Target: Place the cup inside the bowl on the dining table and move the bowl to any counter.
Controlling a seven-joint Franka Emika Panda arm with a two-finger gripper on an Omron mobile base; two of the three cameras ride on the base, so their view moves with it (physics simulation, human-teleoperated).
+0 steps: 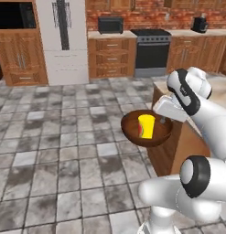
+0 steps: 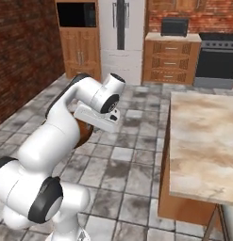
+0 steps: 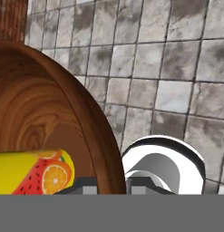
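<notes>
Lighting's flat and even all over, typical render look, no obvious lamp or window. Shadows are barely there: floor tiles [image 1: 64, 151] just have baked-in dark smudges, and the table [image 2: 203, 141] side sits a bit darker than its top. The arm [image 2: 52, 136] has soft shading and no hard highlights. The bowl [image 3: 50, 118] inside shows a mild gloss. Everything's low-res and slightly soft, with jagged edges along the bowl rim up close. No edge warping that I can spot.

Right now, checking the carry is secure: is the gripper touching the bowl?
Touching. In the hand view the gripper straddles the bowl rim, fingertips against the wood either side.
</notes>
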